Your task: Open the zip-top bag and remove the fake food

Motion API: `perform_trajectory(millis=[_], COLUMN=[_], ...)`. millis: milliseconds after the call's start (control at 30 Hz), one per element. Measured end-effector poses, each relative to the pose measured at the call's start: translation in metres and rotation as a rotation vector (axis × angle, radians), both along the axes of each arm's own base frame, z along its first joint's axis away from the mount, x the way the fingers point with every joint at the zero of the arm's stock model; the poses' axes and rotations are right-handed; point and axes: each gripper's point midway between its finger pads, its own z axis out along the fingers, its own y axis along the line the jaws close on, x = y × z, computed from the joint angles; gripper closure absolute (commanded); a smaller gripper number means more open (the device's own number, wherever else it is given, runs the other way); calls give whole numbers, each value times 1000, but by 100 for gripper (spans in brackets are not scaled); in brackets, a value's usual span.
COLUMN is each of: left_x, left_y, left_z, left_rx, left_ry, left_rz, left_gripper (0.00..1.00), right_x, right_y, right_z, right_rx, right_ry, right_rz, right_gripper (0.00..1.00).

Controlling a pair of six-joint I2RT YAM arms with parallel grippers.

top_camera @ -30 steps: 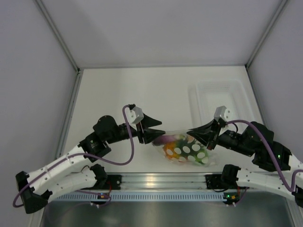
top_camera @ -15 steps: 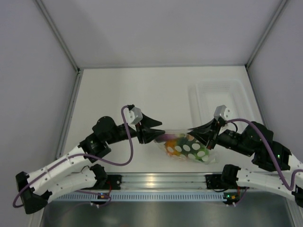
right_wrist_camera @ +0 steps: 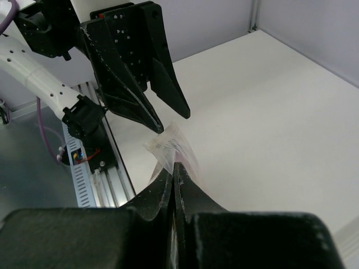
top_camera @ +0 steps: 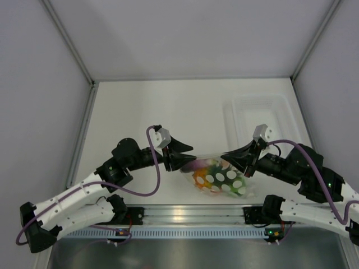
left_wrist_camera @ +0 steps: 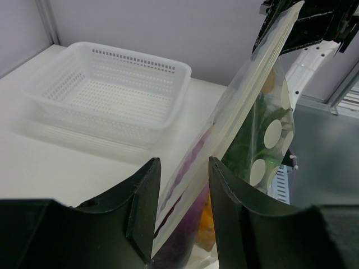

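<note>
1. Right gripper (right_wrist_camera: 174, 171) — jaws pressed together on the top edge of the zip-top bag (top_camera: 224, 180). A crumpled corner of that edge sticks out past the tips.
2. Left gripper (left_wrist_camera: 184, 168) — jaws apart. The bag's top edge runs slantwise through the gap; cannot tell whether it touches either finger.
3. Top view: left arm reaches in from 8 o'clock, right arm from 4 o'clock, both bent at the elbow. The grippers point at each other across the bag.
4. Bag hangs at 6 o'clock above the table (top_camera: 157, 106), near its front edge, between the two grippers. The fake food (top_camera: 208, 175) is inside; orange, green and purple pieces show through the dotted plastic.
5. Perforated plastic basket (top_camera: 259, 115) at 2 o'clock, well apart from the bag.
</note>
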Motion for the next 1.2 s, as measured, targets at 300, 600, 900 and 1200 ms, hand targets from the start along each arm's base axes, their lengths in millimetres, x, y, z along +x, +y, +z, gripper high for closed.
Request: perform_trajectory(millis=[300, 600, 900, 1200], left_x=[0, 2, 4, 4], left_y=[-1, -4, -5, -6], left_z=[-2, -8, -8, -4], left_rx=[-5, 6, -3, -15], left_ry=[6, 21, 15, 10], left_rz=[-2, -2, 1, 2], left_gripper=[55, 59, 59, 60], right_x=[1, -6, -10, -15], right_y=[3, 6, 8, 10], right_z=[-1, 3, 3, 3], right_rx=[-2, 20, 19, 19], right_ry=[6, 16, 17, 18], right_rz=[2, 39, 69, 94], right_gripper=[100, 100, 100, 100])
